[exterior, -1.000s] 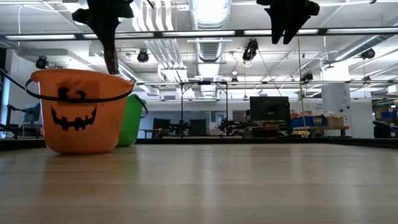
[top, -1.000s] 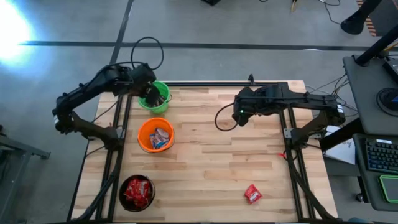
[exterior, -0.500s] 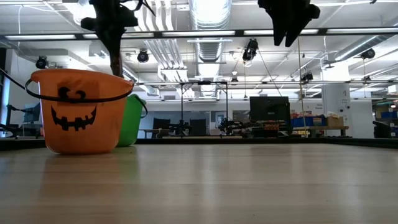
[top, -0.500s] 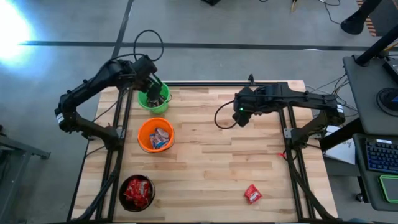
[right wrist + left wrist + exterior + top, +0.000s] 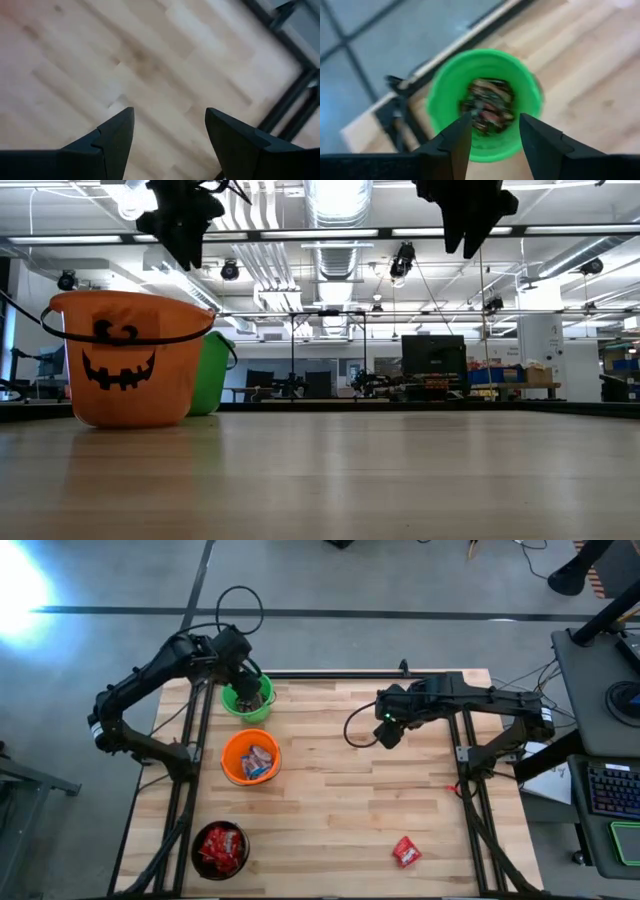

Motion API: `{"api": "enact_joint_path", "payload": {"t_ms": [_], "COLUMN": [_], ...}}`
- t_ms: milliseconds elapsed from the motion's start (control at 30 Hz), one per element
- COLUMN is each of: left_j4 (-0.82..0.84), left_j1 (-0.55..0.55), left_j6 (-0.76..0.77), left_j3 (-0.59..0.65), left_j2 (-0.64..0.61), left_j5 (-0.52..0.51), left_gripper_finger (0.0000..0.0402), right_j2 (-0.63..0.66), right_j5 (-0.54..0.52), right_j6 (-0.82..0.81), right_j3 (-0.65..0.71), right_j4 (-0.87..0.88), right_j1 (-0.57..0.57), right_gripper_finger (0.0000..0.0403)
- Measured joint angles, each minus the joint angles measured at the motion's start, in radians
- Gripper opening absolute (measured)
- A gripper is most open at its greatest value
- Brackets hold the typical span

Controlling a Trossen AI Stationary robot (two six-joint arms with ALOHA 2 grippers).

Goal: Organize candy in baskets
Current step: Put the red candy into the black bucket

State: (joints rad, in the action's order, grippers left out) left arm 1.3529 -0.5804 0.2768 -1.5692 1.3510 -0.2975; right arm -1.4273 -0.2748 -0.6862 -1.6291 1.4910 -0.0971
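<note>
Three baskets lined the table's (image 5: 350,830) left edge. Left gripper (image 5: 491,131), fingers parted and empty, hung directly above the green basket (image 5: 247,698) of dark candy (image 5: 487,104) at the far-left corner. Right gripper (image 5: 169,131) hung open mid-table.

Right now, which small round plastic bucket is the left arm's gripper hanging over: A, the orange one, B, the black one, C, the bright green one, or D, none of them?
C: in the left wrist view the left gripper, fingers apart, looks straight down into the bright green bucket with dark wrapped candy inside, and the high view agrees.
</note>
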Motion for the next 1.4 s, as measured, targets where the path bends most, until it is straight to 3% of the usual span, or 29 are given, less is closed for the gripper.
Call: {"api": "enact_joint_path", "payload": {"t_ms": [200,367,500,933,1233,1400], "left_j4": [-0.003,-0.009,-0.037,-0.283,-0.416,-0.506], "left_j1": [0.019,0.082,0.152,0.404,0.641,0.762], "left_j6": [-0.007,0.001,0.009,0.177,0.408,0.533], "left_j3": [0.0,0.0,0.0,0.0,0.0,0.0], "left_j2": [-0.001,-0.001,-0.001,0.008,0.063,0.1], "left_j5": [0.179,0.185,0.187,0.186,0.18,0.162], "left_gripper_finger": [0.0143,0.0141,0.0141,0.0141,0.0141,0.0141], "right_j2": [-0.001,-0.001,-0.001,-0.003,-0.021,-0.067], "right_j5": [0.214,0.376,0.438,0.438,0.404,0.404], "right_j6": [-0.094,-0.219,-0.279,-0.554,-0.501,-0.47], "right_j3": [0.001,0.015,0.015,0.016,0.016,0.017], "right_j4": [0.029,0.075,0.079,0.057,0.038,0.043], "right_j1": [0.003,0.062,0.154,0.532,0.777,0.855], "right_gripper_finger": [0.0237,0.0237,0.0237,0.0237,0.0237,0.0237]}}
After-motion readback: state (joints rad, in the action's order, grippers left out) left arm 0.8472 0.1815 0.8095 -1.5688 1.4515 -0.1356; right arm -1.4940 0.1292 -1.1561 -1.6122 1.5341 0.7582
